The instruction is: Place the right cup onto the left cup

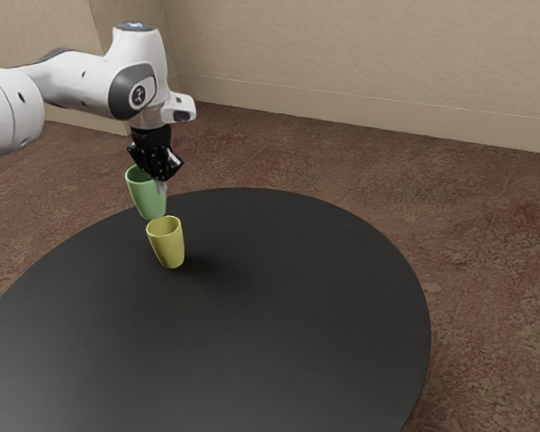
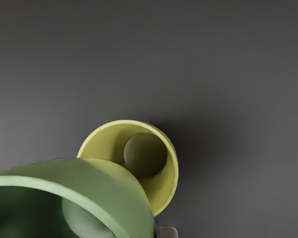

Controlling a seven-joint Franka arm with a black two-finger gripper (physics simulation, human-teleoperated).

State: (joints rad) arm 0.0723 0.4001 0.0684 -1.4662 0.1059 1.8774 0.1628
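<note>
"Where is the cup we're moving sitting?"

"The green cup (image 1: 145, 193) is hanging at the gripper (image 1: 159, 184), roughly upright, apparently clear of the table. I'm taking it for the task's right cup."

"And what are the fingers doing?"

"They're grasping its side wall, as I'm judging it. One fingertip (image 2: 169, 232) is showing just outside the wall; the other is hiding, presumably inside the cup."

"How is it going to handle?"

"I'm expecting something light and stiff, with a smooth, perhaps slippery skin. I'm not seeing what it's made of, so I'm treating it as breakable. The wall near the rim is giving the best hold, though a one-sided pinch is leaving the cup prone to swinging."

"What's waiting beyond it?"

"The yellow cup (image 1: 168, 246) is standing mouth up on the black table (image 1: 288, 315), just beside and lower. The wrist view is showing the green one partly covering its mouth, not centring on it. So we're needing a sideways shift, then a gentle lowering, narrow base first, without knocking that rim."
</note>
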